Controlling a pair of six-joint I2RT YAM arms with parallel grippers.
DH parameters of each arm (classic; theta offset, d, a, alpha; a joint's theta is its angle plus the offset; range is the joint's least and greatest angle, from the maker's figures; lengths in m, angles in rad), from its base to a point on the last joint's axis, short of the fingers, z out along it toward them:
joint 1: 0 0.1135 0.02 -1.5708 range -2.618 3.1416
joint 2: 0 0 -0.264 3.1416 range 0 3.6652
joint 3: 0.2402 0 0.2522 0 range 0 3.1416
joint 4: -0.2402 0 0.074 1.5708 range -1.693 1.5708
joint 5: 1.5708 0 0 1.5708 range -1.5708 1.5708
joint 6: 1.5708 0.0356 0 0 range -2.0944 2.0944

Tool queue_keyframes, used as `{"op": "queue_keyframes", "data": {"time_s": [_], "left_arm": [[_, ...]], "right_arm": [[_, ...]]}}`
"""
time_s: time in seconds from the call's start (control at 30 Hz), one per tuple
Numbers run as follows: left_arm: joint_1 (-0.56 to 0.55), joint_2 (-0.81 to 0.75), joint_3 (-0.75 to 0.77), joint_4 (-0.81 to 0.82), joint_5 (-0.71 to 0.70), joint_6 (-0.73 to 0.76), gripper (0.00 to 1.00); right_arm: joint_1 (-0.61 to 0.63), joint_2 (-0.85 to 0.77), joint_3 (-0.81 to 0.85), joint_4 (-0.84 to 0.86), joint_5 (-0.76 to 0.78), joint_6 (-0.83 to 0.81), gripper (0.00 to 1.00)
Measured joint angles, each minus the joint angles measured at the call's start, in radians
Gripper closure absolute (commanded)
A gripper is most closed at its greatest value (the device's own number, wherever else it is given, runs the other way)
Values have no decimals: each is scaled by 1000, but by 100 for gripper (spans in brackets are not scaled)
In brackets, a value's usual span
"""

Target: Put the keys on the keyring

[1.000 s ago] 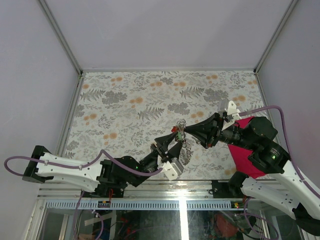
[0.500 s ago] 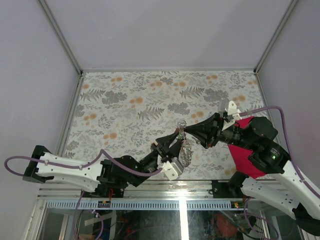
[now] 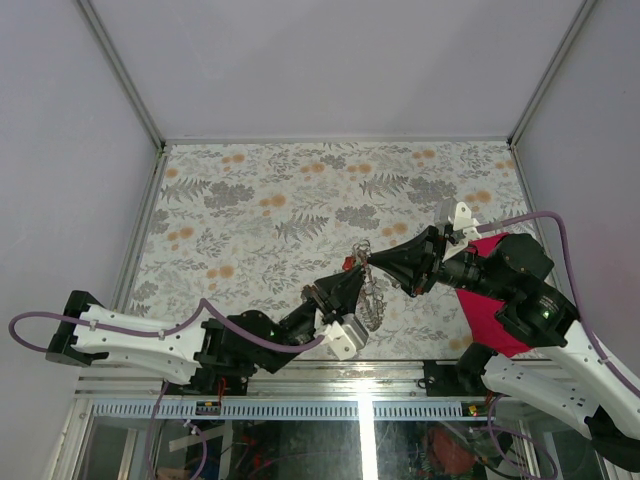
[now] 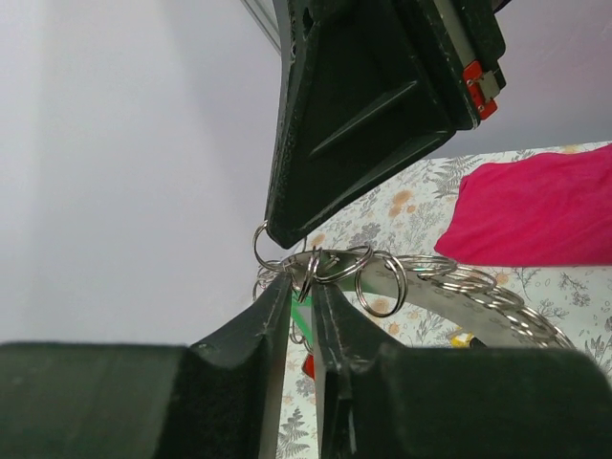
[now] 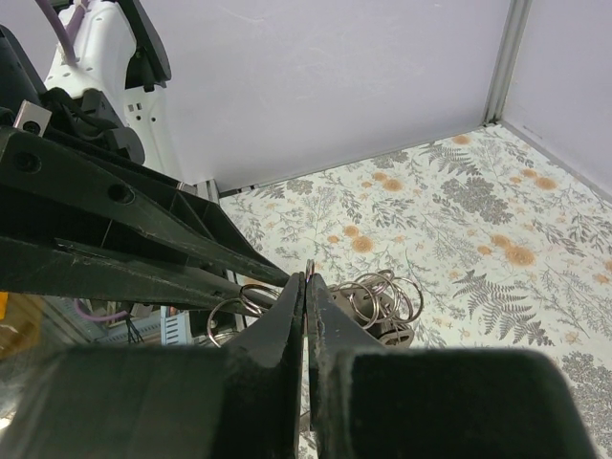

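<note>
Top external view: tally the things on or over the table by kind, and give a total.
grippers: 2 (left gripper, right gripper)
keyring with its chain: 1
crimson cloth: 1
keys: bunched and mostly hidden, cannot count
Total: 4, keys aside

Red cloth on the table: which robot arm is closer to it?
Right. The right arm stretches directly over the red cloth; the left arm lies off to its left, not above it.
</note>
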Motion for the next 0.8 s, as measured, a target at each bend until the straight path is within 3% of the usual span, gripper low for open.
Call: {"op": "queue_keyframes", "data": {"time_s": [0.17,0.47,0.8], "left_arm": [[0,3,2,-1,0,0,89],[0,7,6,-1,-1,0,81],[0,16,19,-2,0,2,98]], "right_arm": [[0,0,-1,0,0,2,100],[0,0,-3,1,-1,8,100],[0,-1,-6,10,-5,11,100]]}}
